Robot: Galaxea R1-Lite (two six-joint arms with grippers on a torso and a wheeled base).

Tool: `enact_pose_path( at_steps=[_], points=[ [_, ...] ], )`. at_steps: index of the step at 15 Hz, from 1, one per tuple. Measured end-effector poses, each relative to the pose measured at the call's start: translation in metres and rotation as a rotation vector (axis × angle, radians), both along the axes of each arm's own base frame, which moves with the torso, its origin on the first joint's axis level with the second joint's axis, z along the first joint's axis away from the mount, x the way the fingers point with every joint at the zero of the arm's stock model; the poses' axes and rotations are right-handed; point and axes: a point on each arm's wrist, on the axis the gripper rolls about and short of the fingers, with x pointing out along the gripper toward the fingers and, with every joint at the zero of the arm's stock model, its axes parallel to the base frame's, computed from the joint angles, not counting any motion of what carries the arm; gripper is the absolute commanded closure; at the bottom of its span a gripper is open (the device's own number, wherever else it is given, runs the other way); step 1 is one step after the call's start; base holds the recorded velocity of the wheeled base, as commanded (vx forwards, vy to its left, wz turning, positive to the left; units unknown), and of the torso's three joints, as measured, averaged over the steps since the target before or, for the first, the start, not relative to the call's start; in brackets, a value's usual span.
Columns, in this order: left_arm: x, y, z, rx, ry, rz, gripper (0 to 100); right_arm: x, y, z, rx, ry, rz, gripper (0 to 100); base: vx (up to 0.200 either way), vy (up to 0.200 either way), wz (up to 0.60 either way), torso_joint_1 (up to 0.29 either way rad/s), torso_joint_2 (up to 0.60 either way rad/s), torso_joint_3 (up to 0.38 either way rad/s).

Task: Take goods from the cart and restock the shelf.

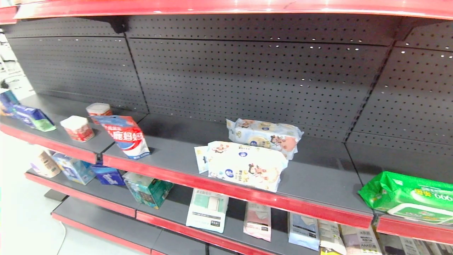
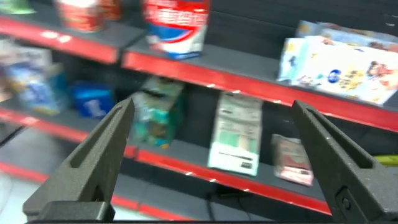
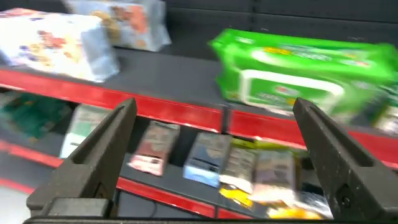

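A dark shelf (image 1: pixel 318 177) with red front edges holds two white cartoon-print wipe packs, one at the front (image 1: pixel 246 164) and one behind it (image 1: pixel 263 136). A green wipe pack (image 1: pixel 410 196) lies further right on the same level. My left gripper (image 2: pixel 211 134) is open and empty, facing the lower shelves below a red-and-blue pouch (image 2: pixel 177 25). My right gripper (image 3: pixel 214 140) is open and empty, in front of the red edge below the green wipe pack (image 3: pixel 305 71).
On the left of the shelf stand a red-and-blue pouch (image 1: pixel 125 136), two round tubs (image 1: pixel 77 128) and blue packs (image 1: pixel 32 117). The level below carries boxes (image 1: pixel 147 189) and flat packets (image 1: pixel 207 209). A black pegboard back panel (image 1: pixel 247 74) rises behind.
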Motion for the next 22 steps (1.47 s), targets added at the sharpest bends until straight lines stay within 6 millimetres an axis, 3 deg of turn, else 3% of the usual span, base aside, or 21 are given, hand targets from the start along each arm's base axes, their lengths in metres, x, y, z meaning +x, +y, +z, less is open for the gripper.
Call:
enact_pose_path(
  at_steps=[4,10,13,15,17,19,22],
  points=[
    [0.0,0.0,0.0,0.0,-0.001,0.0,0,0.0,0.0,0.0,0.0,0.0,0.002,0,0.0,0.0,-0.6,0.001,0.01,0.001],
    [0.001,0.0,0.002,-0.012,0.009,-0.009,0,0.0,0.0,0.0,-0.004,0.001,0.001,0,0.0,0.0,0.0,0.0,0.0,0.0],
    [0.006,0.0,0.038,-0.062,0.033,-0.003,0,0.0,0.0,0.0,-0.004,0.001,0.002,0,0.0,0.0,0.0,0.0,0.0,0.0],
    [0.027,0.002,0.073,-0.045,0.112,0.078,0,0.0,0.0,0.0,-0.004,0.001,0.002,0,0.0,0.0,0.0,0.0,0.0,0.0],
    [0.066,0.005,0.1,-0.01,0.25,0.201,0,0.0,0.0,0.0,-0.004,0.002,0.002,0,0.0,0.0,0.0,0.0,0.0,0.0],
    [0.105,0.01,0.11,0.015,0.376,0.27,0,0.0,0.0,0.0,-0.004,0.002,0.002,0,0.0,0.0,0.0,0.0,0.0,0.0],
    [0.156,0.017,0.107,0.029,0.506,0.295,0,0.0,0.0,0.0,-0.004,0.002,0.002,0,0.0,0.0,0.0,0.0,0.0,0.0]
  ],
)
